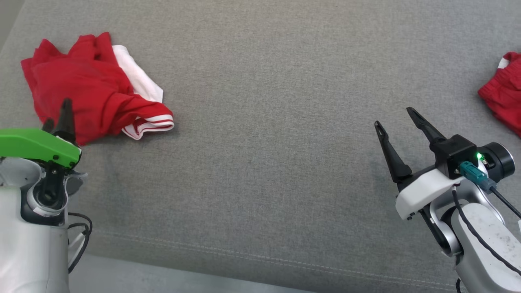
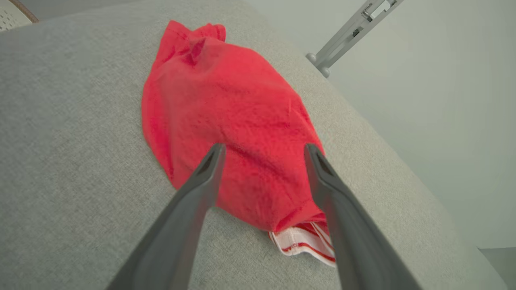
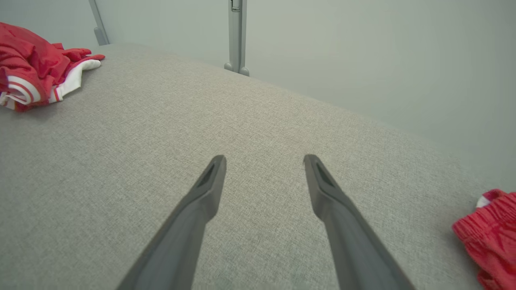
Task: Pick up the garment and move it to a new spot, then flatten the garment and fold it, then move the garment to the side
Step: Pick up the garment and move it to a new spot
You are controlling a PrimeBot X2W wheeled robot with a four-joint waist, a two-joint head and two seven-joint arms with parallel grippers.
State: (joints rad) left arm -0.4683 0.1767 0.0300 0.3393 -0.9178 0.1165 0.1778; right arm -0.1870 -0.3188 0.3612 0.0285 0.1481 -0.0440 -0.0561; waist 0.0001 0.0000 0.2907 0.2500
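Across the whole frame spreads the grey cushion (image 1: 260,171); at upper left lies the crumpled red garment (image 1: 85,89). The left gripper (image 1: 57,113), just below it, gapes wide and empty, apparently lined up to grab. The right gripper (image 1: 392,116), lower right, is likewise wide and empty.

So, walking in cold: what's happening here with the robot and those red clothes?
A two-armed robot seems about to pick up a crumpled red garment with white-striped trim, lying on the grey fabric surface. Its left gripper is open over that garment, gripping nothing. The right gripper is open too, above bare fabric. A second red garment lies at the far right, untouched.
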